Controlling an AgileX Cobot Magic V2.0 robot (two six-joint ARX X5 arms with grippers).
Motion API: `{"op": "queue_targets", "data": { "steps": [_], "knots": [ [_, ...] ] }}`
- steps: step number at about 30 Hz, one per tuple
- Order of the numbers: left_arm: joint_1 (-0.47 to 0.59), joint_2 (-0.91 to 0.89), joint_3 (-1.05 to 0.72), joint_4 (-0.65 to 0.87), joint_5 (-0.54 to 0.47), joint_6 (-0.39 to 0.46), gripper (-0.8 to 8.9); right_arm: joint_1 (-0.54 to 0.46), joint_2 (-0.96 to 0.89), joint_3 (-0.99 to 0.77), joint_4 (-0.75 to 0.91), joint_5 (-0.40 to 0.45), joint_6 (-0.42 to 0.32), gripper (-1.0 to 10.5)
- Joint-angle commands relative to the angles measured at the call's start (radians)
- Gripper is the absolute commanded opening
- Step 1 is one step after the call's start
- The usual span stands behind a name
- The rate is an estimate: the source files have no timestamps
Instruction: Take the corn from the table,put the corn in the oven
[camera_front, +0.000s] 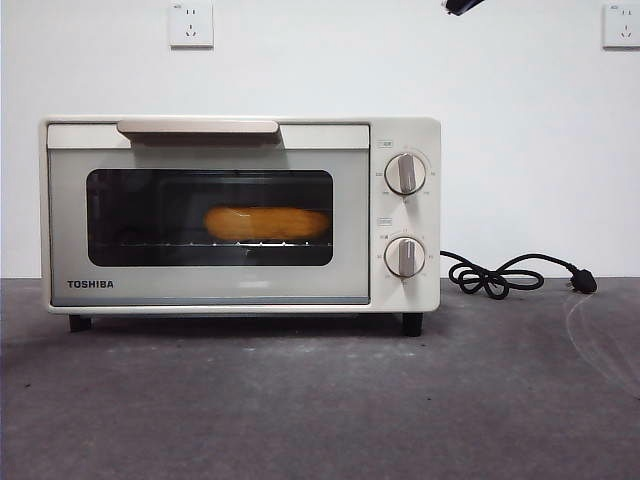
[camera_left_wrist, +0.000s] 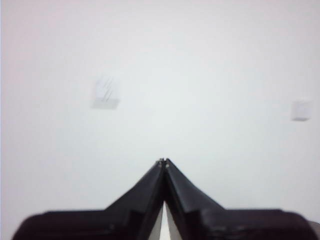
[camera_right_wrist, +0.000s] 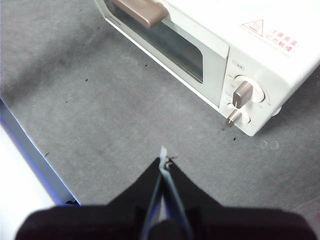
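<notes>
The cream-white oven (camera_front: 240, 215) stands on the grey table (camera_front: 320, 400) with its glass door closed. Through the dark glass the yellow-orange corn (camera_front: 267, 223) lies lengthwise on the wire rack inside. My right gripper (camera_right_wrist: 164, 162) hangs shut and empty high above the table in front of the oven (camera_right_wrist: 210, 45), near its knob end. My left gripper (camera_left_wrist: 163, 161) is shut and empty, facing only a blurred white wall. A black tip (camera_front: 462, 6) of one arm shows at the front view's top edge.
The oven's black cord and plug (camera_front: 520, 275) lie coiled on the table to the right of the oven. Two wall sockets (camera_front: 191, 24) sit on the white wall behind. The table's front edge (camera_right_wrist: 30, 150) runs beside my right gripper.
</notes>
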Motion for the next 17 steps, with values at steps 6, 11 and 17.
{"op": "queue_targets", "data": {
  "steps": [6, 11, 17],
  "knots": [
    [-0.003, -0.167, -0.396, 0.063, 0.019, 0.224, -0.04, 0.000, 0.004, 0.003, 0.007, 0.000, -0.004, 0.0],
    [-0.002, -0.233, -0.584, 0.058, -0.044, 0.229, -0.04, 0.000, 0.004, 0.003, 0.008, 0.000, -0.004, 0.0],
    [-0.003, -0.233, -0.655, -0.067, -0.051, 0.251, -0.04, 0.000, 0.004, 0.003, 0.008, 0.004, -0.004, 0.0]
  ]
}}
